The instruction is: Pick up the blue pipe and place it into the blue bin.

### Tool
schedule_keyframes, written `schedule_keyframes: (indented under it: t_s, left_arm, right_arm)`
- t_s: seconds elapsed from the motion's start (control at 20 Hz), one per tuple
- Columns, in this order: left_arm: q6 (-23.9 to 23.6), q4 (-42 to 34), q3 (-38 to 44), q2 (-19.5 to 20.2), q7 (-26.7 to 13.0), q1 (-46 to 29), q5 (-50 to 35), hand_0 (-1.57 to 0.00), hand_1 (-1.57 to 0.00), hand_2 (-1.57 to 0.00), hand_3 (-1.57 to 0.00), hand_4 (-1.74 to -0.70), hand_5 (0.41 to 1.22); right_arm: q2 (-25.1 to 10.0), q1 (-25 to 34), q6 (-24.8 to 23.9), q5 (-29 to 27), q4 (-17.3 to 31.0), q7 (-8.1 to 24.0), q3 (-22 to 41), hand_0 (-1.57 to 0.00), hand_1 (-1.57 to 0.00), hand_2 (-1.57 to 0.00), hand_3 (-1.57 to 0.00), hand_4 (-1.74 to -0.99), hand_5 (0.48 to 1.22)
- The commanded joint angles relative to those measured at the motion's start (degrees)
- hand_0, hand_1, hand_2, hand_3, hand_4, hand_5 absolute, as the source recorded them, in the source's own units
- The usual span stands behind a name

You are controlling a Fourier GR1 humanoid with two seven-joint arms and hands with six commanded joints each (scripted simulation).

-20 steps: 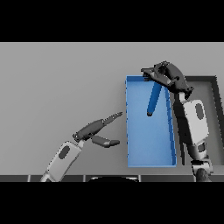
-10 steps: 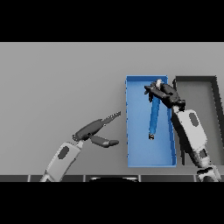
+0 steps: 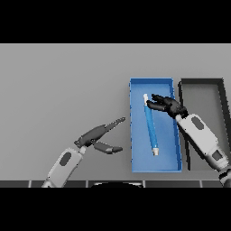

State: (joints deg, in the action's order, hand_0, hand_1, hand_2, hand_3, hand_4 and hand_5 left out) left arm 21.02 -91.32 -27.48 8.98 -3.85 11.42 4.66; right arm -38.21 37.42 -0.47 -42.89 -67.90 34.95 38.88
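Pipe (image 3: 150,126) now flat inside bin (image 3: 134,135), no longer dangling from right hand (image 3: 168,105). Right hand over bin, fingers loosened, gripping nothing. Left hand (image 3: 96,136) left of bin, fingers straight, idle. Placement apparently done.

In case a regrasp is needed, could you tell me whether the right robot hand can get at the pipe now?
Probably yes: the right robot hand hovers open beside the upper end of the pipe, which lies flat in the bin with nothing covering it.

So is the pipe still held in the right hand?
No, the blue pipe lies flat in the blue bin, the right hand beside it.
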Motion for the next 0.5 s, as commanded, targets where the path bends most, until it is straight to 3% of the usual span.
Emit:
schedule_keyframes:
  t_s: [0.0,0.15,0.35,0.45]
  left_arm:
    - [-0.1,0.0,-0.2,-0.6,-1.0,0.6,0.0,0.00,0.00,0.00,0.00,-0.90,0.453]
    - [-0.1,0.1,0.1,-0.4,-0.8,0.5,-0.1,0.00,0.00,0.00,0.00,-0.91,0.458]
    - [-0.1,0.8,-0.2,-0.8,-0.7,0.5,0.2,0.00,0.00,0.00,0.00,-0.92,0.464]
    - [-0.3,1.1,-0.1,-1.1,-1.0,0.6,0.1,0.00,0.00,0.00,0.00,-0.92,0.466]
  right_arm:
    - [0.1,0.3,-0.1,0.5,-0.1,0.0,0.9,-0.09,-0.08,-0.08,-0.06,-1.126,0.794]
    - [0.5,1.6,-1.3,1.6,2.0,0.0,1.8,-0.04,-0.04,-0.04,-0.03,-1.124,0.717]
    - [-0.1,0.4,-1.3,1.1,1.1,-1.7,1.2,-0.02,-0.02,-0.02,-0.01,-1.123,0.689]
    - [-0.1,0.3,-1.4,1.3,0.9,-0.9,1.6,-0.01,-0.01,-0.01,-0.01,-1.132,0.675]
